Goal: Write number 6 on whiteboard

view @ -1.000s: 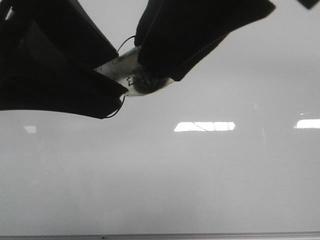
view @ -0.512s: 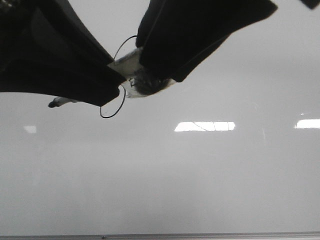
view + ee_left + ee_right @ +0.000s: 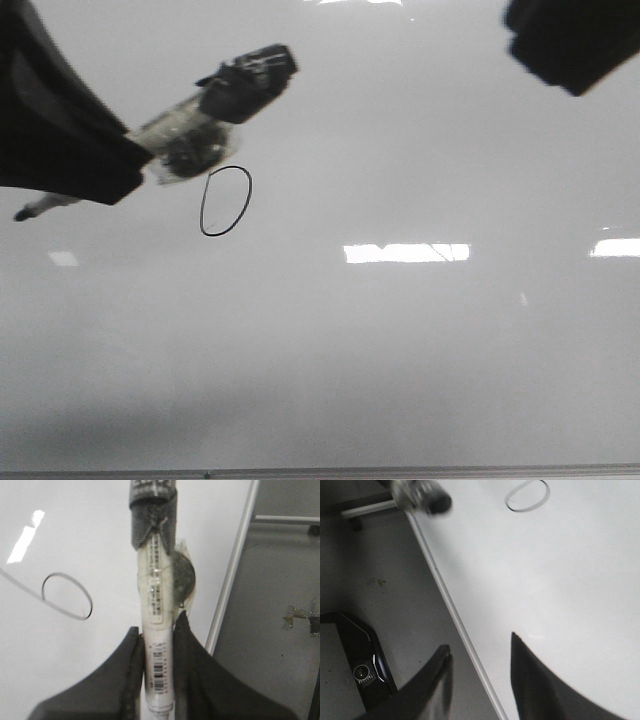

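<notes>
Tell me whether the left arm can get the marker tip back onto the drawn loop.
Probably yes: the left hand grips the marker beside the drawn loop on the whiteboard, nothing between; right hand is away.

Dim, soft-focus frames; bright rectangular glare streaks the whiteboard (image 3: 400, 350).

It looks like a bare lab or workshop: a glossy whiteboard (image 3: 420, 350) mirrors rectangular ceiling lights, and beyond its frame, beside the left gripper (image 3: 159, 645), lies a stained grey concrete floor (image 3: 270, 610).
</notes>
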You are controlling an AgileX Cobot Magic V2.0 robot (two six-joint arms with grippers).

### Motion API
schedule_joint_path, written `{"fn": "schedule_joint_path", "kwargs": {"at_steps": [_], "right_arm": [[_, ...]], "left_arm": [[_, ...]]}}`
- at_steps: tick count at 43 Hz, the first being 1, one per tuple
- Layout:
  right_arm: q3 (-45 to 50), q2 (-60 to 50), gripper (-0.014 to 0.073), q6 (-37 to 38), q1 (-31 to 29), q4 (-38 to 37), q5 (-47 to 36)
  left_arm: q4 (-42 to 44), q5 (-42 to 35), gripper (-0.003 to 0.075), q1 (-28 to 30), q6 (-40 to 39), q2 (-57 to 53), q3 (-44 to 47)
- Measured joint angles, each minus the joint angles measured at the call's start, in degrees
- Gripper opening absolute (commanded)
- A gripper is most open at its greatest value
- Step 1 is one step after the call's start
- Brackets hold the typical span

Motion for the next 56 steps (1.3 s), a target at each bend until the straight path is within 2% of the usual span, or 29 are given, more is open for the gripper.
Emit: {"fn": "schedule_joint_path", "kwargs": {"at_steps": [4,12,20,26,31,43,56], "right_arm": [[5.54,-7.67,0.0311,1.46,-6.12,0.00,0.00],[15.79,-23.22,0.0309,8.14,-15.32,0.00,-3.95],[22.96,-32.55,0.0309,11.44,-18.50,0.00,-7.18],[25.45,-35.03,0.0309,12.00,-18.62,0.00,-8.15],[25.56,-35.14,0.0309,12.09,-18.62,0.61,-8.95],[25.56,-35.14,0.0309,12.09,-18.62,1.40,-9.63],[26.77,-35.28,0.0309,12.13,-18.72,1.40,-10.08]], "left_arm": [[-1.47,-0.12,-0.0011,6.14,-1.55,-2.99,2.44],[-2.10,-2.44,-0.0011,23.98,-14.16,-9.88,6.26],[-3.31,-3.88,-0.0011,41.84,-19.27,-11.05,8.32],[-6.53,-9.96,-0.0011,49.99,-19.73,-8.09,10.12],[-7.55,-16.76,-0.0011,51.82,-19.77,-3.77,11.65],[-8.07,-34.30,-0.0011,50.95,-19.86,12.01,11.87],[-7.52,-44.50,-0.0007,49.07,-19.86,21.12,11.66]]}}
